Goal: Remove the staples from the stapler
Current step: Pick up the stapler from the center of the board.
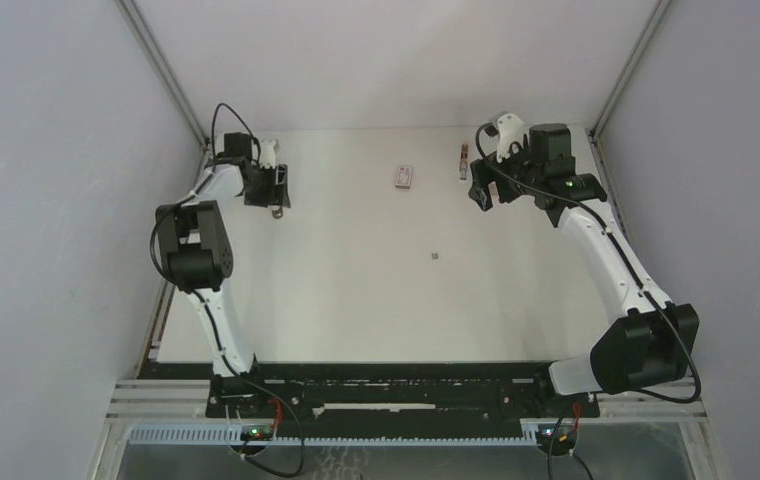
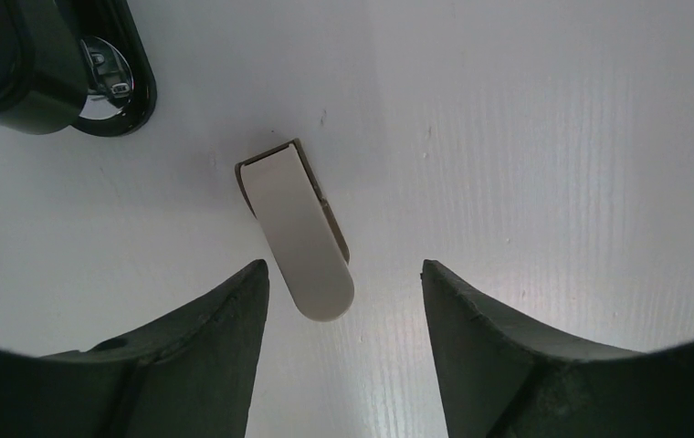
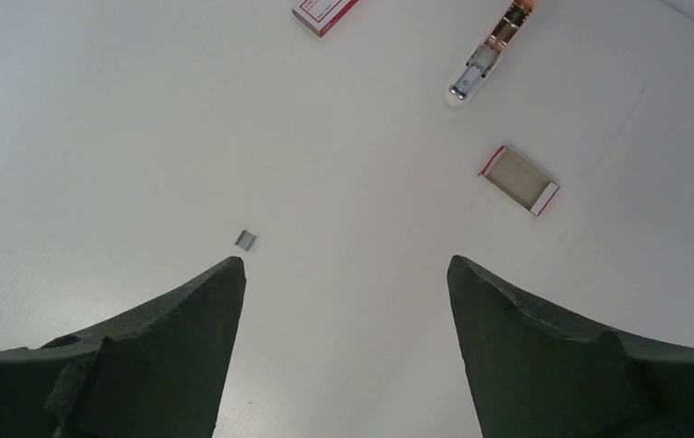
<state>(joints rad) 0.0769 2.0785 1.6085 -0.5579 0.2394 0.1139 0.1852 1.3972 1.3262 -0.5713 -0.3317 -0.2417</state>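
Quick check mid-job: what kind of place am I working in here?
Probably a lab test cell, not an office: a white table walled by plain grey panels on metal frame posts, with the left arm and right arm bolted at its near edge.

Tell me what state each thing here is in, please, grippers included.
Left gripper, open, gripping nothing; beige flat piece just ahead, untouched.
Right gripper, open, empty.
Stapler, only its black end shows; open or shut unclear.
Staples, one small strip loose on the table.
Pink-and-white box, lying flat.
Tray, open-topped, lying flat, contents unclear.
White-and-metal tool, lying flat.
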